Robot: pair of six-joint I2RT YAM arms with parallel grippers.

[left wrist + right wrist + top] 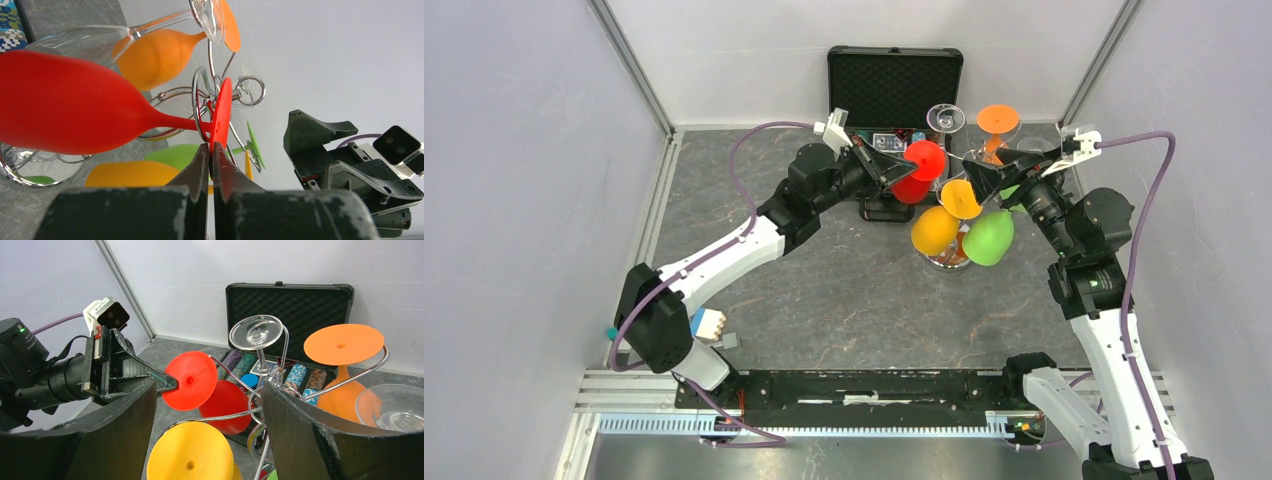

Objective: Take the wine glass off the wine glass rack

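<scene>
Clamps red wine glass (75,107) by its foot with left jaws, on the wine glass rack (194,102).

Pinches the rim of the red foot disc between the left jaws, pressed together on it. Finds the stem threaded through a wire hook of the rack just beyond the jaw tips, with the bowl lying sideways to their left, so not yet off the rack. Holds right jaws wide apart, gripping nothing. Frames between the right jaws a yellow glass (190,455) low down and the rack wires. Sees beyond them a clear glass (256,332), an orange glass (342,344) and a black case (290,300) with poker chips (300,377) on the bench (844,290).
</scene>
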